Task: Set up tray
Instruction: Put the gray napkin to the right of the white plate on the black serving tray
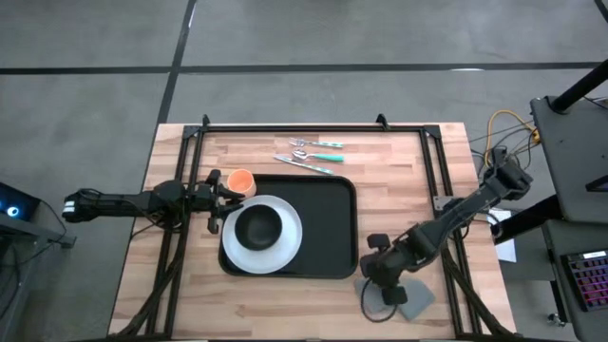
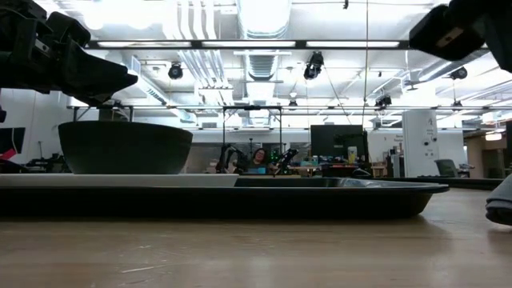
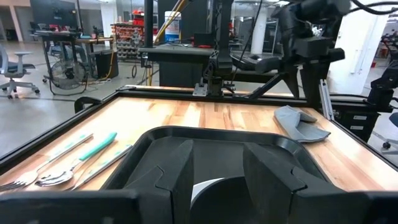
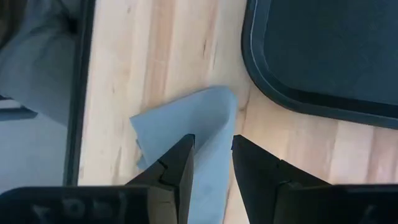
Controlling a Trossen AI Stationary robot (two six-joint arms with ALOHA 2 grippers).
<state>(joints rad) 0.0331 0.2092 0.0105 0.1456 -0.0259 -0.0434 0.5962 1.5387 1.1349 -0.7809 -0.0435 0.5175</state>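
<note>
The large black tray (image 1: 328,228) lies mid-table. On its left part rests a white plate (image 1: 288,255) with a small black bowl (image 1: 258,226) on it. A folded grey napkin (image 4: 186,118) lies flat on the wood beside the tray's near right corner. My right gripper (image 4: 212,155) hangs above the napkin, pointing steeply down, open by a narrow gap and touching nothing. At the table's left edge my left gripper (image 3: 217,168) is level and open, facing the plate and bowl, with nothing between its fingers.
An orange cup (image 1: 240,180) stands right beside my left gripper, in the tray's far left corner. A fork, spoon and knife with teal handles (image 1: 313,152) lie on the wood beyond the tray's far edge. A black frame borders the table.
</note>
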